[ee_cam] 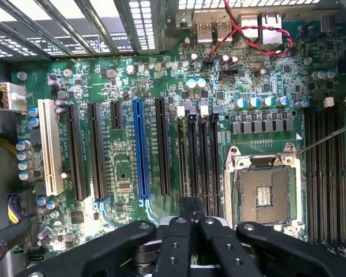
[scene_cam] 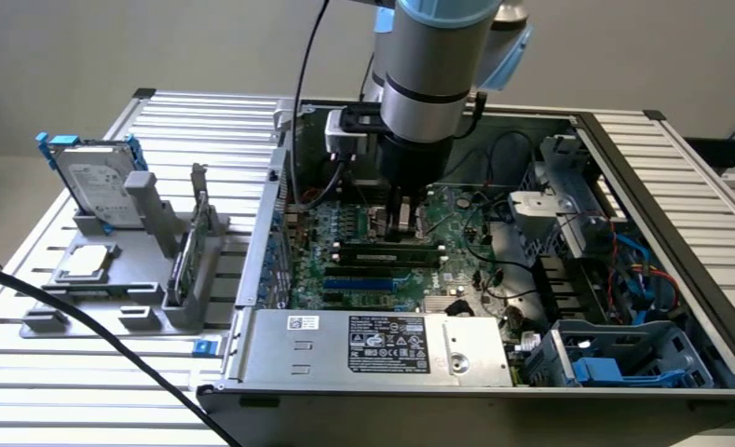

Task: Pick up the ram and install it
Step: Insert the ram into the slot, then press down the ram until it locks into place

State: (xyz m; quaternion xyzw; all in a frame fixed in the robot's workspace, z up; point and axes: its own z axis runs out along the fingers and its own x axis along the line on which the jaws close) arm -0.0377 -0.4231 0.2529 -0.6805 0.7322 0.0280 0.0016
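Gripper (ee_cam: 190, 212) up close, fingers clenched together on nothing, tips poised over the black memory slots (ee_cam: 199, 161). Sweeping from the exterior view's left: hard drive (scene_cam: 94, 182) and processor chip (scene_cam: 85, 264) sit on the grey rack (scene_cam: 94, 321), well apart from the action. Mid-case, the ram (scene_cam: 392, 252) appears to lie in a motherboard (scene_cam: 342, 223) slot just under the gripper, edge down, long axis running the exterior view's left to right. Good form here, I'd say: press squarely from above, evenly along the stick, no tilt.
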